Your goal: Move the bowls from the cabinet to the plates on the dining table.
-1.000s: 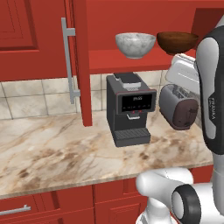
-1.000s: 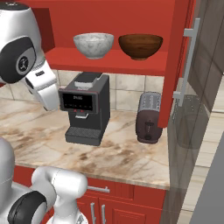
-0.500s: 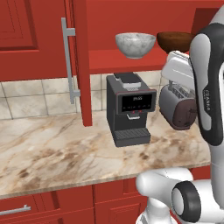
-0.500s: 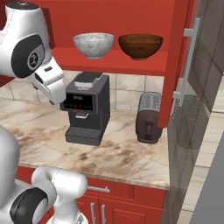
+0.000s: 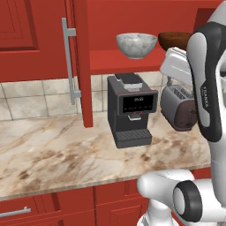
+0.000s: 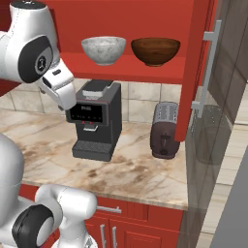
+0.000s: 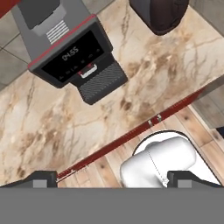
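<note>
Two bowls stand side by side on the red shelf of the open cabinet: a grey-white marbled bowl and a dark brown bowl. In the left base view my arm covers part of the brown bowl. My white hand hangs below shelf height, in front of the coffee machine. In the hand view my gripper points down at the counter, open wide, nothing between its fingertips. The plates and the dining table are out of view.
A black coffee machine and a dark toaster stand on the marble counter under the shelf. The cabinet doors stand open on both sides, each with a silver bar handle. Red drawer fronts run below the counter.
My arm has swung upward and across, and it covers more of the brown bowl in the left base view. The hand has risen slightly. The bowls have not moved.
</note>
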Robot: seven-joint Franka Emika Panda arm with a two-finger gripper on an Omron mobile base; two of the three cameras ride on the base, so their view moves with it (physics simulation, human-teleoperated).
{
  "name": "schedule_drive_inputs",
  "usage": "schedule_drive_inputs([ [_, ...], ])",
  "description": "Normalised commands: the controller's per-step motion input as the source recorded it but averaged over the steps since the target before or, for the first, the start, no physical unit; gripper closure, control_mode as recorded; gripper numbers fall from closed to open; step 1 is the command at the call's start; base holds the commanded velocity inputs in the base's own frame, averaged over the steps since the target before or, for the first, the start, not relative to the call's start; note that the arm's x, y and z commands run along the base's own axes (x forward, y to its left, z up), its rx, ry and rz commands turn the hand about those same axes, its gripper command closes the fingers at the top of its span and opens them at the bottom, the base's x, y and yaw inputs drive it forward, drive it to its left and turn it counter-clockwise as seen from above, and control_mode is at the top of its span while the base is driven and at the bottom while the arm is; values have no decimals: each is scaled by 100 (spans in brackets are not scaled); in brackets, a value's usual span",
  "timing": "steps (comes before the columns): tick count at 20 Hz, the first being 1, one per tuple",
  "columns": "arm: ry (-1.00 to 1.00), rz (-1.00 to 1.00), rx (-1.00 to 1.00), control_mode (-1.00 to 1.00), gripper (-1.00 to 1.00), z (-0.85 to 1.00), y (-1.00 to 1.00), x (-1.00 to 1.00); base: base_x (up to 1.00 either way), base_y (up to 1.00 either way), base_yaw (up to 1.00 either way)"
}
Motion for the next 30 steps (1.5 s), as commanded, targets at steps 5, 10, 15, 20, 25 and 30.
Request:
schedule_drive_inputs([
  [5,-13,-1,0,-100,-100,13,2,0,0,0,0],
  [10,-15,-7,0,-100,-100,26,0,0,0,0,0],
  [15,-10,-13,0,-100,-100,16,0,18,0,0,0],
  [20,-3,-16,0,-100,-100,0,0,55,0,0,0],
  [25,0,-11,0,-100,-100,1,0,60,0,0,0],
  [30,-7,-7,1,-100,-100,15,-1,36,0,0,0],
])
